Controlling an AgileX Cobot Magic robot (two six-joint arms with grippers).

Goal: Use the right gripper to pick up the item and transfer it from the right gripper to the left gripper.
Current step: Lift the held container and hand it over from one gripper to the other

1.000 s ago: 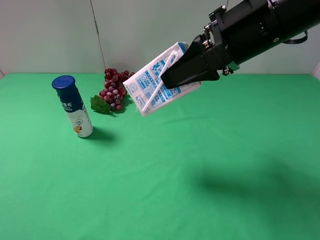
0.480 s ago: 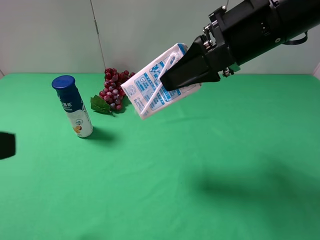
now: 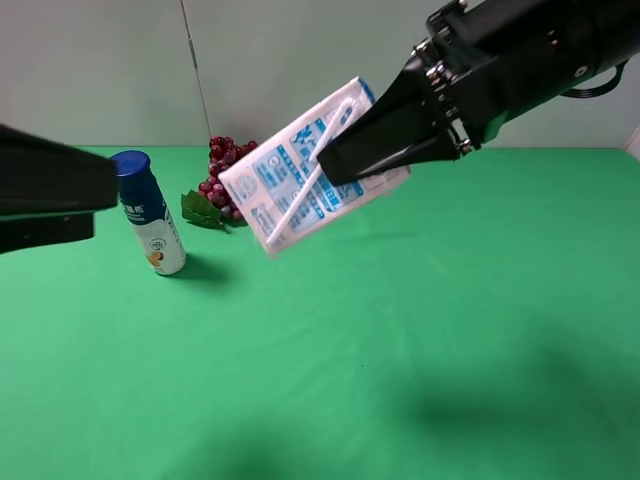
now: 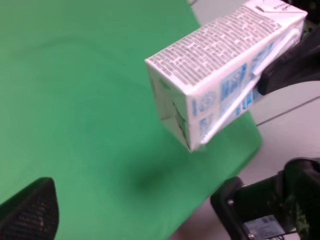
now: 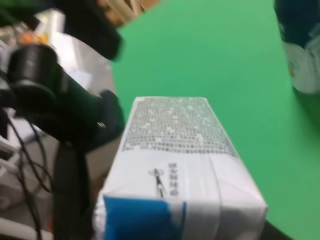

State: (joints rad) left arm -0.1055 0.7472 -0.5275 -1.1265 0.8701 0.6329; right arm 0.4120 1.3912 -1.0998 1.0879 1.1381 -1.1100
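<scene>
While the right gripper (image 3: 335, 165) clamps the carton (image 3: 285, 190) aloft w/ its free end poking out ahead, prob. for handover, the left gripper (image 3: 70, 200) sits opposite, open.

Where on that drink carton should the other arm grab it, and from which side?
Probably the free lower end of the carton, which pokes out toward the left gripper. The right gripper clamps the upper, folded-top end, so that half is taken. Come from the left and close across two opposite flat sides, keeping clear of the straw if possible.
</scene>
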